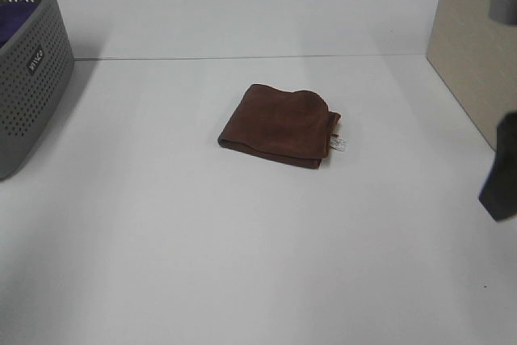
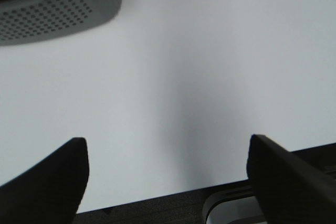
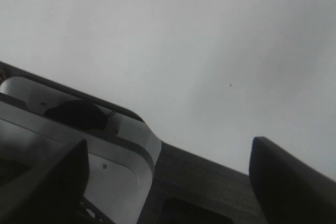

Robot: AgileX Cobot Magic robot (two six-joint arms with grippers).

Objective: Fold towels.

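A dark reddish-brown towel [image 1: 279, 125] lies folded into a small rectangle near the middle of the white table, with its white tag [image 1: 339, 144] at the right front corner. My left gripper [image 2: 168, 177] is open and empty over bare table near the table's edge; it does not show in the exterior high view. My right gripper [image 3: 168, 182] is open and empty, also near the table's edge. A dark part of the right arm [image 1: 501, 169] shows at the right edge of the exterior high view, well away from the towel.
A grey perforated basket [image 1: 28, 62] stands at the far left with purple cloth [image 1: 14, 20] inside; it also shows in the left wrist view [image 2: 52, 3]. A beige box [image 1: 472, 46] stands at the far right. A line [image 1: 242, 57] crosses the table behind the towel.
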